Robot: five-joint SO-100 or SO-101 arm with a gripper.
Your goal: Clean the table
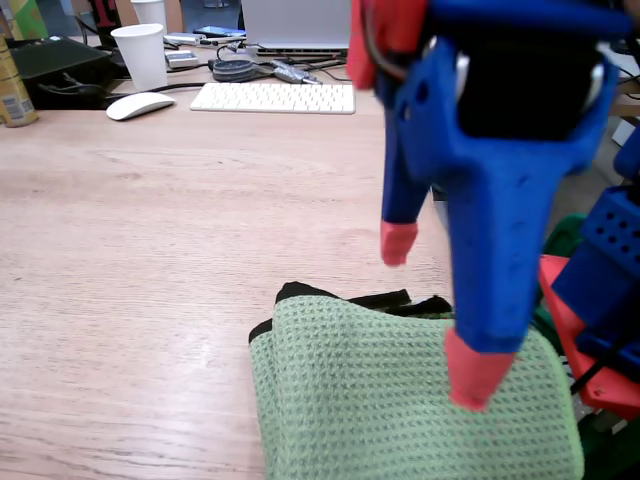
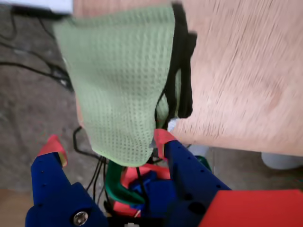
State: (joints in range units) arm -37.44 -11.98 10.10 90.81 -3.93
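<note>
The gripper (image 1: 435, 315) is opened wide and holds nothing; its two red fingertips (image 1: 398, 243) stand apart above the green cloth (image 1: 400, 400). The cloth lies just under the gripper, at the near edge of the bench (image 1: 150, 250), and in the wrist view it hangs partly over that edge. The bench stretches far beyond the gripper.

No text, label, brand or number can be read in either view. The can (image 1: 14, 88) at the far left of the fixed view carries yellow-green print — too blurred to make out. The keyboard (image 1: 273, 97) keys are too small to tell apart — no letters show. The wrist view is motion-blurred and shows no print.
</note>
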